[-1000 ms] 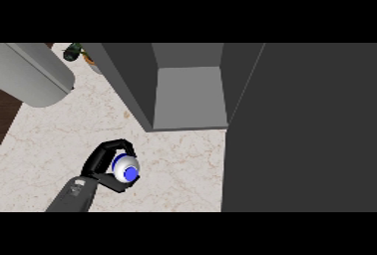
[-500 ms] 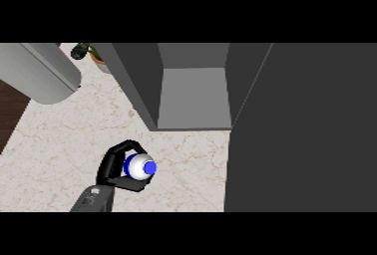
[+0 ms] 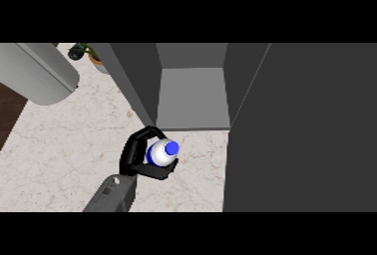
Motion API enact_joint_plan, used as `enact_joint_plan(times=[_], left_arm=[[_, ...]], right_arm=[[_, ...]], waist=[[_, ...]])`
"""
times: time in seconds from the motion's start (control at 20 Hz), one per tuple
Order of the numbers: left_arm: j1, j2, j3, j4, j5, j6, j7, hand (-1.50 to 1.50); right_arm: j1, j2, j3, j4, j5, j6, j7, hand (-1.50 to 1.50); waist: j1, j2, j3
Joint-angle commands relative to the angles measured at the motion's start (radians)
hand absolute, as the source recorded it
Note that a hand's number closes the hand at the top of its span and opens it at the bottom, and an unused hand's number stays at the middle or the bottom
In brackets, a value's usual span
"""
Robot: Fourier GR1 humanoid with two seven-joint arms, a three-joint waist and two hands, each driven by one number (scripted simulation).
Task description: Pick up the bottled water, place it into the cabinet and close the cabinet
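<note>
The bottled water (image 3: 163, 152) shows from above as a white body with a blue cap. My left hand (image 3: 137, 155) is shut on it, fingers curled round its left and far side and the thumb under its near side. The grey forearm (image 3: 110, 195) comes in from the lower edge. Hand and bottle hover over the marble counter (image 3: 66, 149), just in front of the open cabinet's lower left corner. The cabinet (image 3: 190, 97) has a grey inner floor and dark walls. Its open door (image 3: 302, 129) fills the right side. My right hand does not show.
A large grey cylinder-shaped object (image 3: 40, 72) lies at the upper left. A small potted plant (image 3: 87, 52) stands behind it beside the cabinet's left wall (image 3: 132, 74). The counter's dark left edge (image 3: 9, 112) runs down the far left.
My left hand has carried the bottle up and to the right, closer to the cabinet's opening. The cylinder and plant have stayed almost in place in the view.
</note>
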Motion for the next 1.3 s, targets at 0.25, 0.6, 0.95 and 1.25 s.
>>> enact_joint_plan(times=[0.25, 0.6, 0.95, 1.25], left_arm=[[-0.159, -0.006, -0.235, -0.187, 0.176, 0.289, 0.312, 1.5], [-0.345, -0.006, -0.3, -0.042, 0.264, 0.443, 0.341, 1.5], [-0.501, -0.006, -0.212, 0.125, 0.382, 0.423, 0.382, 1.5], [-0.601, -0.006, -0.151, 0.323, 0.343, 0.524, 0.327, 1.5]], right_arm=[[0.006, -0.009, -0.012, -0.068, -0.011, -0.017, -0.008, -1.5], [0.068, -0.062, -0.113, -0.095, -0.095, 0.013, -0.045, -1.5], [0.073, -0.084, -0.145, -0.077, -0.131, 0.06, -0.09, -1.5], [0.104, -0.089, -0.167, -0.056, -0.131, 0.09, -0.143, -1.5]], waist=[[-0.006, 0.003, 0.0], [-0.03, 0.012, -0.001], [-0.042, 0.018, -0.001], [-0.051, 0.022, 0.0]])
